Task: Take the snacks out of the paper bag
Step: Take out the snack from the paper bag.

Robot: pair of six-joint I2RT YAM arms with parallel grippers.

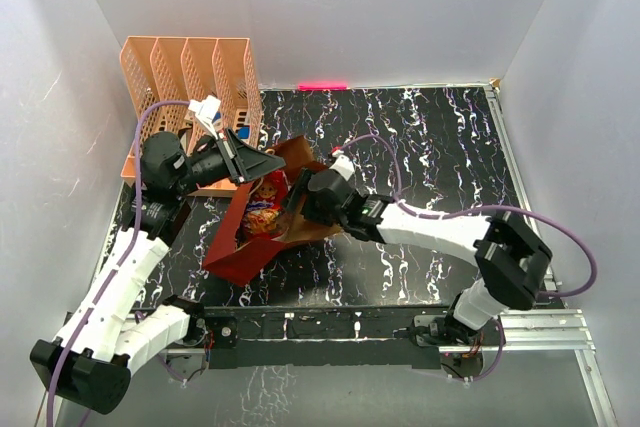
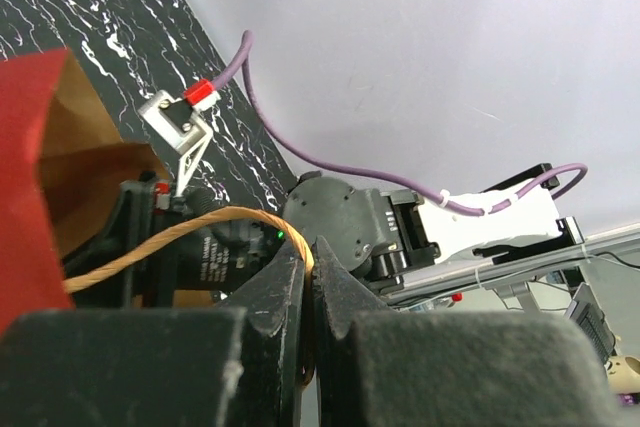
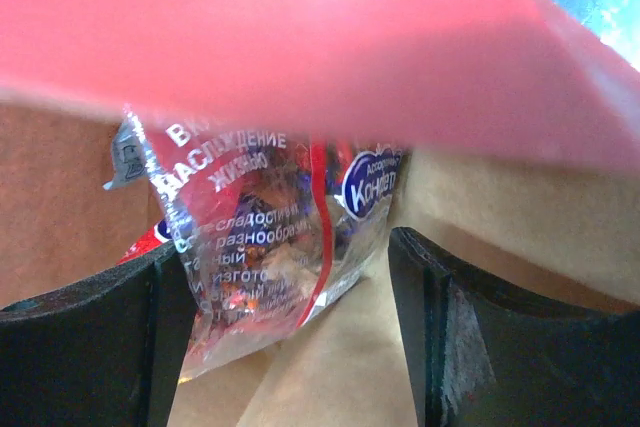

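Inside the mouth of the paper bag, the right gripper stands wide, its fingers on either side of the crinkly candy bag but not closed on it. At the bag's far left rim, the left gripper is pinched tight on a twisted tan handle, lifting the mouth open. By my judgement nothing is out yet. The candy bag lies within the paper bag, left of the table's middle, and any smaller snacks are hidden.

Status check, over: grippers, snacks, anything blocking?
Left gripper shut on handle. Right gripper open, astride candy bag inside paper bag. Bag's red flap overhangs it.
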